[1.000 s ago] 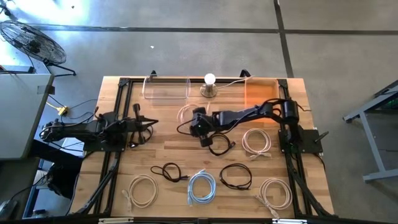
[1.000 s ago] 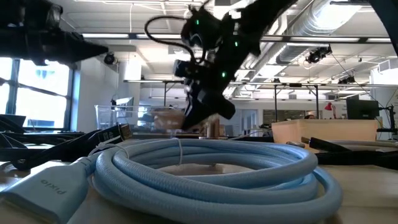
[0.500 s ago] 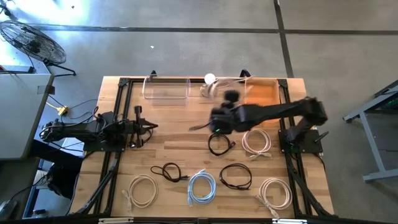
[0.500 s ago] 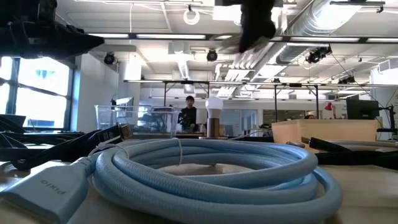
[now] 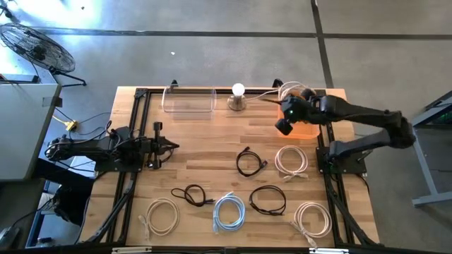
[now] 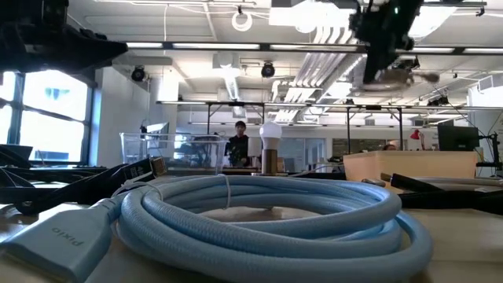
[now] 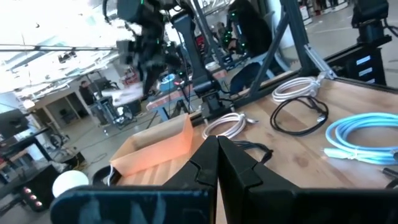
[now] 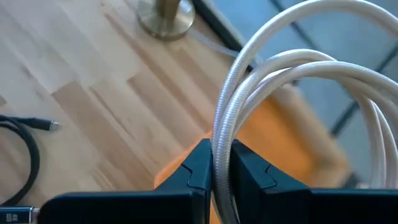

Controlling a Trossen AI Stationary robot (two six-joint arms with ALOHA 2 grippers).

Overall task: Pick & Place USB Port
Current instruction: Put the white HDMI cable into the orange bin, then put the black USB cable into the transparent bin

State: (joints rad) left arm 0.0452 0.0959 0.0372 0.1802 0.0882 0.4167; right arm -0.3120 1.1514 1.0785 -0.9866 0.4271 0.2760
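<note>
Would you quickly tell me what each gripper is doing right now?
Left gripper: closed, empty, parked at the table's left.
Right gripper: closed on a white cable, above the orange bin.

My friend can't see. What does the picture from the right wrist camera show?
The right hand pinches a coiled white braided cable above an orange box. Below lie the light wooden table, a brass lamp base and a thin black cable.
</note>
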